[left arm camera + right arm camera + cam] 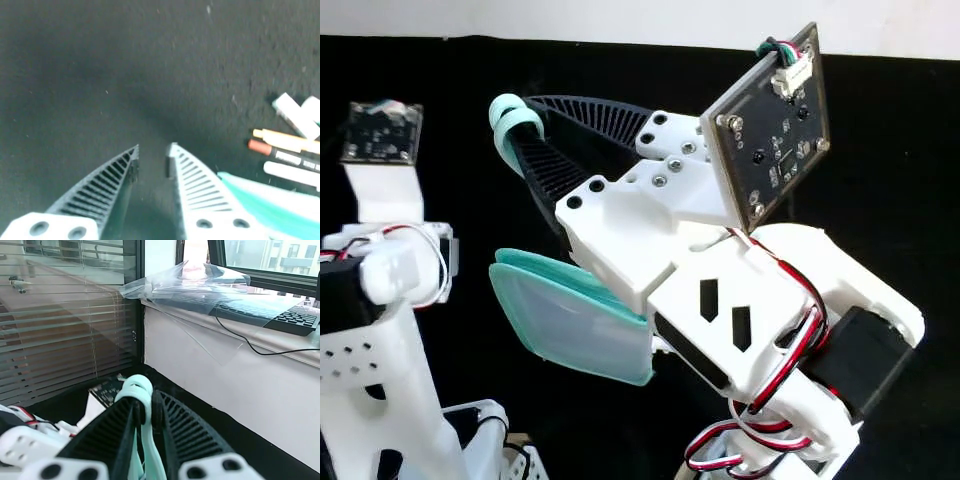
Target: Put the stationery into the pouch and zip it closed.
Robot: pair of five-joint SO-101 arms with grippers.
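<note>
Black worktop [910, 170] runs to a white wall at its far edge. Right arm [720, 300], white, bulks across the middle of the high view, raised off the worktop with its wrist camera board up top. Left arm [380, 300], white, stands near the worktop's left edge with its own camera board above it.

Pouch [570, 320], translucent with teal edging, hangs under the right arm from its loop [510, 115]. Can't tell if the bottom edge touches the worktop. The left wrist view shows its teal edge [270, 200] just beside the left arm.

Right fingers [532, 150], black and ribbed, are pinched together on the mint loop [135, 390], which sticks out past the tips [156, 410]. Behind them are window blinds and a sill with a keyboard under clear plastic.

Left fingers [169, 155], one black and one white, sit slightly parted with nothing between them, pointing down at bare worktop [100, 75].

Stationery [292, 150] lies on the worktop in a loose bunch, just beside the pouch's teal edge and outside it: white erasers [292, 110], a yellow pen [282, 140], a red-capped marker [260, 146], and a white marker [292, 172].
</note>
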